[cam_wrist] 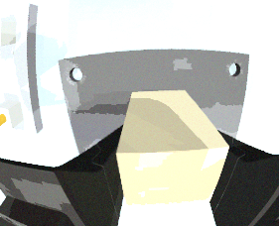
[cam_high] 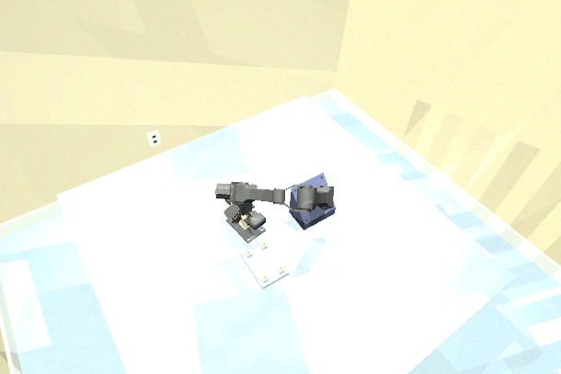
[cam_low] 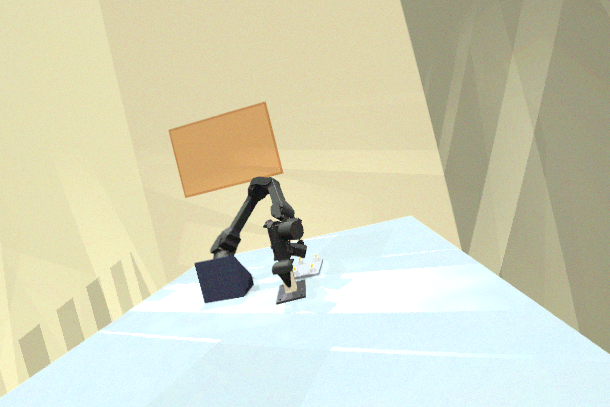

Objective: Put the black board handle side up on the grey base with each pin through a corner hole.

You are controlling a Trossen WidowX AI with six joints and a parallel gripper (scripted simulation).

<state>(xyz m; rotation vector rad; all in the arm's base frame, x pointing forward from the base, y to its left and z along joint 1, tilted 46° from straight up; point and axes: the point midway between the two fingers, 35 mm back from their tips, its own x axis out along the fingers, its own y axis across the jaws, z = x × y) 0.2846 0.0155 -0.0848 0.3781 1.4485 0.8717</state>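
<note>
Gripping the cream handle [cam_high: 244,222] [cam_low: 290,284] [cam_wrist: 169,144], the gripper [cam_high: 245,220] [cam_low: 288,282] [cam_wrist: 161,128] has a finger on each side of it. Dark board [cam_high: 248,234] [cam_low: 299,291] [cam_wrist: 157,71] is under it, handle up, flat on the table [cam_high: 368,275] [cam_low: 425,329], off the base. Two corner holes visible at wrist. Pale base [cam_high: 265,266] [cam_low: 315,273] [cam_wrist: 33,74] just beside, apart from board, four gold pins up, uncovered. Navy block [cam_high: 318,221] [cam_low: 222,280] under the arm's foot. Beyond: orange panel [cam_low: 225,149] on the wall.
</note>
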